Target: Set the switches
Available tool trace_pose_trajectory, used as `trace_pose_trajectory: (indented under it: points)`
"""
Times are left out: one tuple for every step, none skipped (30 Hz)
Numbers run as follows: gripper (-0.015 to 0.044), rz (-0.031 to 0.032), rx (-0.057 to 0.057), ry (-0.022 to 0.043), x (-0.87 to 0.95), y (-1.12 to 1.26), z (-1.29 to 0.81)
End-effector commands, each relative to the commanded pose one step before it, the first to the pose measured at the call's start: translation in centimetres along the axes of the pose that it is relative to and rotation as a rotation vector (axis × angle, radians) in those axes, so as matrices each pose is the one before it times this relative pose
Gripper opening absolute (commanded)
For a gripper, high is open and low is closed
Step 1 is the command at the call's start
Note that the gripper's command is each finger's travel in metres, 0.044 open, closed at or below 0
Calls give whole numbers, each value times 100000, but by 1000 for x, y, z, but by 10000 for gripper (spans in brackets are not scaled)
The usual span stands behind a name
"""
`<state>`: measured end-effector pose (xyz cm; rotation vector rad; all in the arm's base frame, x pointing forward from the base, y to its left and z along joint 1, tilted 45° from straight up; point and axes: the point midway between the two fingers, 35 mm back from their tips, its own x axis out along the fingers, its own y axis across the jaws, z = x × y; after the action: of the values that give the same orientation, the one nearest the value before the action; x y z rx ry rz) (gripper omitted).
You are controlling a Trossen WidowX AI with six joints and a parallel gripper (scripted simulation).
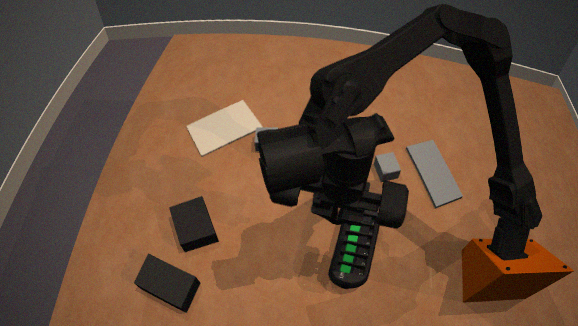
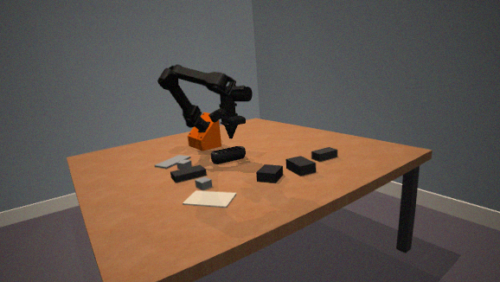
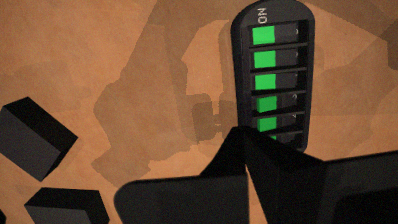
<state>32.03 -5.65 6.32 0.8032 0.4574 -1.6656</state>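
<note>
The end effector [image 2: 231,131] is seen pressed together with nothing between its fingers, pointed downward and held clear above the worktop [image 2: 346,173]. In the wrist view the fingers meet in a dark wedge over the near end of the controller unit [image 3: 240,75]. The unit [image 1: 352,252] lies flat on its base on the worktop, switch face up, close in front of the orange base block [image 1: 500,280] of the arm. Its long axis runs away from the end effector in the wrist view, with the end marked ON farthest from it; in the top view the axis runs from beneath the wrist toward the lower edge of the picture, slightly slanted. The rocker switches [image 3: 265,60] are set in a row along that axis, green ends on one side and dark ends on the other. Which end of each switch is pressed down cannot be told, and the nearest switch is partly hidden. Two dark blocks [image 1: 192,222] lie well apart from the unit, and a pale flat plate [image 1: 225,126] lies beyond the wrist
</note>
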Motion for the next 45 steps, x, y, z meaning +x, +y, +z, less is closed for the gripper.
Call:
trace_pose_trajectory:
  points:
    - [26,0,0,0,0,0,0]
    - [53,0,0,0,0,0,0]
    - [79,0,0,0,0,0,0]
    - [105,0,0,0,0,0,0]
    - [131,0,0,0,0,0,0]
    - [158,0,0,0,0,0,0]
    - [184,0,0,0,0,0,0]
    - [210,0,0,0,0,0,0]
    - [236,0,0,0,0,0,0]
    - [263,0,0,0,0,0,0]
    - [289,0,0,0,0,0,0]
    - [315,0,0,0,0,0,0]
    - [341,0,0,0,0,0,0]
    - [368,0,0,0,0,0,0]
    - [394,0,0,0,0,0,0]
    - [420,0,0,0,0,0,0]
    - [440,0,0,0,0,0,0]
    - [440,0,0,0,0,0,0]
    - [440,0,0,0,0,0,0]
    - [414,275,-36,-25,42,-82,-84]
    - [387,825,-106,-73,127,-249,-247]
    - [361,1374,-174,-113,210,-427,-400]
    - [335,1712,-210,-128,258,-553,-476]
    - [309,1715,-203,-113,253,-578,-451]
    - [282,1715,-196,-97,246,-600,-425]
    - [256,1714,-188,-82,240,-621,-397]
    - [230,1713,-181,-67,233,-641,-369]
    - [204,1712,-173,-52,225,-660,-340]
    - [177,1710,-166,-37,217,-678,-310]
    - [151,1762,148,14,217,-658,-344]
    - [125,1776,157,36,208,-681,-312]
    - [99,1773,165,58,197,-697,-275]
    - [72,1771,173,80,186,-711,-238]
    - [46,1768,181,102,175,-722,-200]
    - [20,1764,189,123,163,-733,-161]
    - [0,1748,196,144,150,-735,-122]
    - [0,1368,159,127,108,-581,-68]
    - [0,820,98,83,60,-350,-29]
    - [0,273,33,29,19,-117,-8]
    - [0,0,0,0,0,0,0]
    - [0,0,0,0,0,0,0]
    - [0,0,0,0,0,0,0]
    - [0,0,0,0,0,0,0]
    - [0,0,0,0,0,0,0]
    - [0,-3,0,6,27,-6,-4]
